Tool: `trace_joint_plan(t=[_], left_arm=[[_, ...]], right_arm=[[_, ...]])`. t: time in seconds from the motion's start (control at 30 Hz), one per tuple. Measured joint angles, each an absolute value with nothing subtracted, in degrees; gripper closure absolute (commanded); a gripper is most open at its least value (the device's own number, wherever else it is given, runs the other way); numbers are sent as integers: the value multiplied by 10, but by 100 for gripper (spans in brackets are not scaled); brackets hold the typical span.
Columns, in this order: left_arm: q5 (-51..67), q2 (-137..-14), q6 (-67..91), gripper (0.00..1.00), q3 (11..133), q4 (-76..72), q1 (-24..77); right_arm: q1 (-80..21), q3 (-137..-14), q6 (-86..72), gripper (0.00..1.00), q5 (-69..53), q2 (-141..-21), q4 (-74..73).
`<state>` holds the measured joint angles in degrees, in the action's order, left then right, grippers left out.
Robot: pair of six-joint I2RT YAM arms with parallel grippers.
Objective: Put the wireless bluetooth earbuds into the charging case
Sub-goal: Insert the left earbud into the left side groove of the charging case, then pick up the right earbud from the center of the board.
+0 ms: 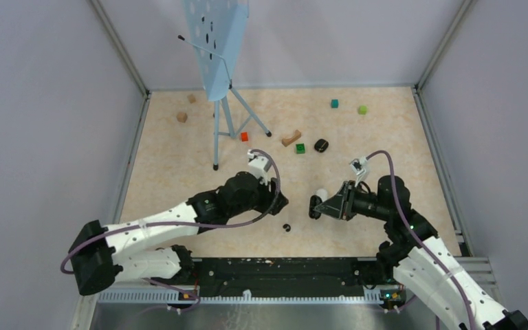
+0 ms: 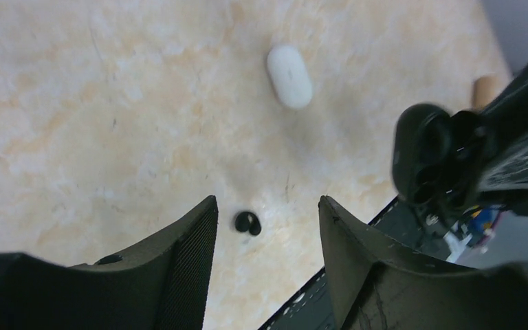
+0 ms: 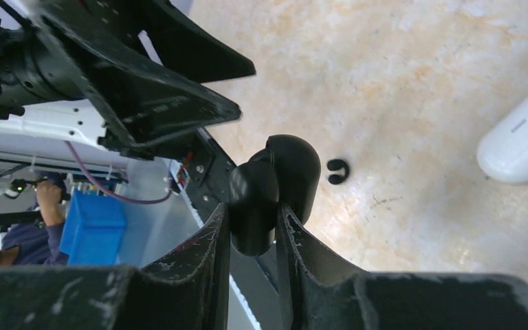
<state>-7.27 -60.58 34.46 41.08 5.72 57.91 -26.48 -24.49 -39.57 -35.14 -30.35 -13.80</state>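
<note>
Slippage is the risk: the left fingers [image 2: 191,242], spread apart over the tiny black earbud [image 2: 247,223] lying on the bench [image 2: 110,103] by its near edge, could pinch it off-centre and flick it away from the black charging case [image 3: 283,180] clamped in the right fingers [image 3: 210,258]

Left arm [image 1: 165,223] stretched low and forward-right, left tool [image 2: 268,203] angled downward with fingers spread wide and nothing between them; right arm [image 1: 419,240] bent at the elbow and reaching leftward, right tool [image 3: 253,206] clamped on the black charging case [image 3: 285,172], the two tools near, apart.
</note>
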Motion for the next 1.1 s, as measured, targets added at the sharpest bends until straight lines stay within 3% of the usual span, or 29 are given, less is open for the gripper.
trace_joint_plan(t=[0.47, 1.1], left_arm=[[-37, -813, 417, 53, 420, 139, 652], [-165, -938, 448, 55, 550, 210, 680]], right_arm=[[-248, -217, -376, 100, -331, -296, -176], [-245, -217, -381, 100, -331, -282, -175]])
